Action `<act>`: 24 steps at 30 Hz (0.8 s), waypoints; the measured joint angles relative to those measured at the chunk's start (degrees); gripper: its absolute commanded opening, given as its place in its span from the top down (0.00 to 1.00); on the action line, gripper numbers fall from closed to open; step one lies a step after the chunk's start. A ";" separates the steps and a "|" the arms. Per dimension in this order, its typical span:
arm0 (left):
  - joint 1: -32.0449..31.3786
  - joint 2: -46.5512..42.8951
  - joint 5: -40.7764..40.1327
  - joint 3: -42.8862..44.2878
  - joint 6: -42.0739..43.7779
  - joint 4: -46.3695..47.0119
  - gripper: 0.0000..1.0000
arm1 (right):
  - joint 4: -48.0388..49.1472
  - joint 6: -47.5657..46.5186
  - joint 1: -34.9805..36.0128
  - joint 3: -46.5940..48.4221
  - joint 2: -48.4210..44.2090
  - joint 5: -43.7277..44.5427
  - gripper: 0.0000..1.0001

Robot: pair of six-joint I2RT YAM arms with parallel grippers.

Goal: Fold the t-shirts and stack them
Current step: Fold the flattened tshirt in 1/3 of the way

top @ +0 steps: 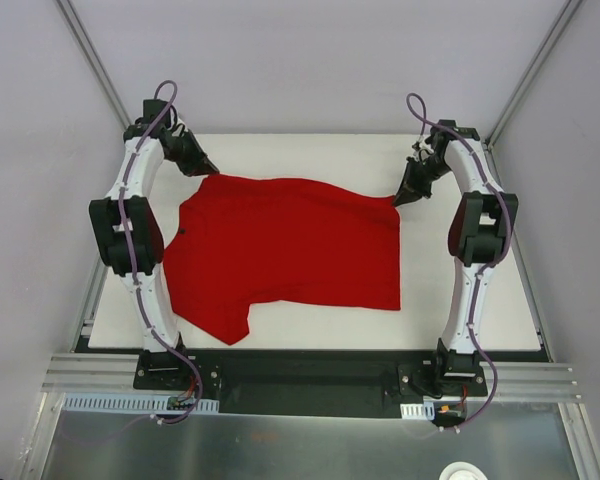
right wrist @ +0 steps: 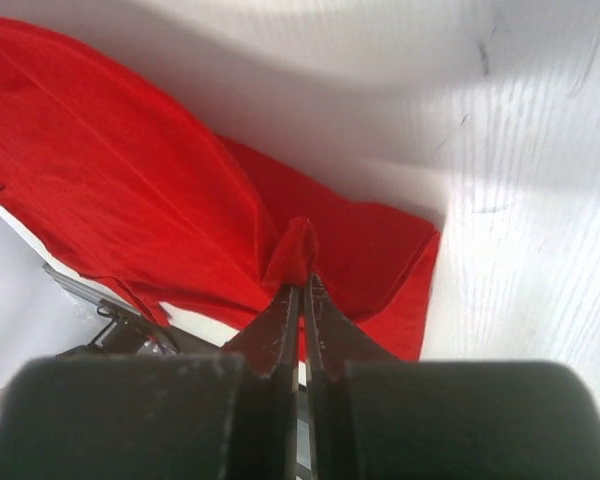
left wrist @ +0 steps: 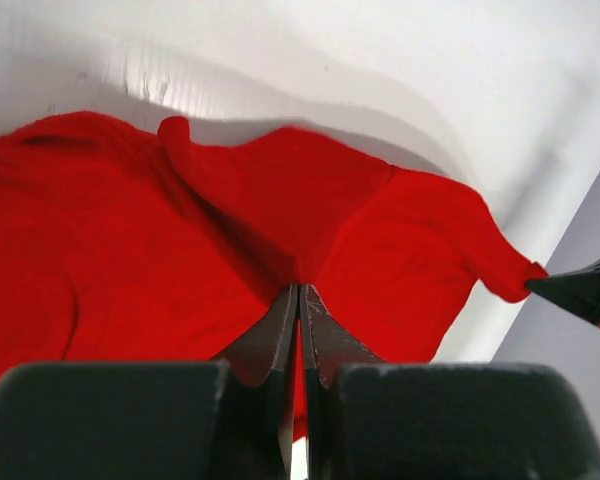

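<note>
One bright red t-shirt lies spread over the white table top, a sleeve hanging toward the near left edge. My left gripper is shut on the shirt's far left corner and lifts it a little; in the left wrist view the cloth bunches at the closed tips. My right gripper is shut on the far right corner; in the right wrist view the cloth puckers at the closed tips. The shirt's far edge runs in a loose curve between the two grippers.
Grey walls with metal frame posts enclose the table on three sides. A metal rail holding both arm bases runs along the near edge. A white round object sits at the bottom of the top view.
</note>
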 measured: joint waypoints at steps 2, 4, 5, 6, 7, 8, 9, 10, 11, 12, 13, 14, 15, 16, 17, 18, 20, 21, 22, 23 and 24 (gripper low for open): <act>-0.50 -3.34 -1.95 -1.86 0.87 -1.16 1.00 | -0.20 -0.17 0.31 -1.40 -1.95 0.13 0.99; -1.01 -5.62 -3.61 -2.49 1.38 -2.51 1.00 | -0.70 -0.35 0.68 -2.78 -3.98 0.22 0.99; -1.20 -6.43 -4.63 -2.51 1.64 -3.41 1.00 | -0.96 -0.61 0.85 -3.58 -5.03 0.28 0.99; -1.51 -6.99 -5.57 -2.51 1.90 -4.42 1.00 | -1.22 -0.92 1.03 -4.50 -6.01 0.44 0.99; -1.60 -7.37 -6.51 -2.54 2.29 -5.44 1.00 | -1.75 -1.22 1.18 -5.40 -6.88 0.61 0.99; -1.81 -7.54 -7.48 -2.73 2.54 -6.40 1.00 | -2.05 -1.44 1.36 -6.54 -7.63 0.94 0.99; -1.86 -7.67 -8.44 -3.32 2.69 -7.23 1.00 | -2.23 -1.68 1.42 -7.98 -8.28 1.40 0.99; -1.88 -7.76 -9.18 -4.11 2.80 -7.80 1.00 | -2.56 -1.84 1.53 -9.42 -8.74 1.81 0.99; -1.88 -7.85 -10.45 -5.53 2.84 -8.72 1.00 | -3.10 -2.03 1.66 -10.56 -8.87 2.25 0.99; -1.88 -7.85 -11.21 -6.78 2.91 -9.40 1.00 | -3.80 -2.16 1.75 -11.30 -8.83 2.80 0.99; -1.88 -7.82 -12.13 -8.07 2.95 -10.36 1.00 | -4.42 -2.32 1.84 -11.78 -8.59 3.28 0.99; -1.88 -7.78 -12.87 -9.16 2.97 -10.99 1.00 | -5.18 -2.38 1.92 -11.89 -8.33 3.65 0.99; -1.88 -7.76 -13.73 -10.45 2.99 -11.87 1.00 | -5.99 -2.54 2.01 -11.89 -7.98 4.39 0.99; -1.86 -7.74 -14.40 -11.47 2.99 -12.87 1.00 | -6.58 -2.56 2.14 -11.89 -7.63 5.01 0.95; -1.84 -7.72 -15.26 -12.41 2.97 -13.66 1.00 | -7.21 -2.56 2.25 -11.89 -7.26 5.81 0.85; -1.81 -7.72 -15.78 -13.42 2.89 -13.99 1.00 | -7.74 -2.47 2.27 -11.89 -6.93 6.40 0.69; -1.81 -7.61 -17.16 -14.75 2.60 -14.82 0.94 | -8.87 -2.36 2.40 -11.72 -5.95 7.93 0.53; -1.81 -7.54 -17.49 -15.08 2.58 -15.08 0.84 | -9.16 -2.58 2.49 -11.56 -5.40 9.03 0.43; -1.81 -7.30 -18.23 -15.15 2.51 -15.47 0.77 | -9.38 -2.64 2.58 -11.39 -5.01 10.10 0.20; -1.81 -7.13 -18.64 -15.15 2.27 -15.65 0.55 | -9.53 -2.43 2.60 -11.26 -4.76 11.19 0.13; -1.81 -6.95 -19.15 -15.15 2.25 -15.69 0.45 | -9.62 -2.47 2.60 -11.19 -4.68 12.17 0.07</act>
